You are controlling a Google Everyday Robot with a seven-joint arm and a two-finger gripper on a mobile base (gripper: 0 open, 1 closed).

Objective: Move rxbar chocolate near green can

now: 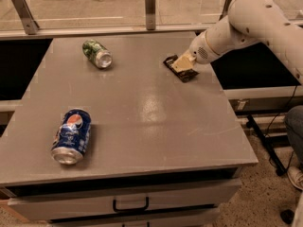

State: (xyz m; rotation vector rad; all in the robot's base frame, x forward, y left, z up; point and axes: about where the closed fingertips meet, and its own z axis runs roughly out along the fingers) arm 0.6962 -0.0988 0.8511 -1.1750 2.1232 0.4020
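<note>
The rxbar chocolate (182, 72), a flat dark bar, lies on the grey table (142, 117) near its far right edge. My gripper (181, 64) reaches in from the right on the white arm and sits right on top of the bar, its pale fingers over the bar's middle. The green can (97, 54) lies on its side at the far left of the table, silver end toward me, well to the left of the bar and gripper.
A blue Pepsi can (71, 136) lies on its side at the near left. A glass railing with metal posts (150, 4) runs behind the table. A drawer handle (130, 205) shows below the front edge. A person's leg (294, 141) is at the right.
</note>
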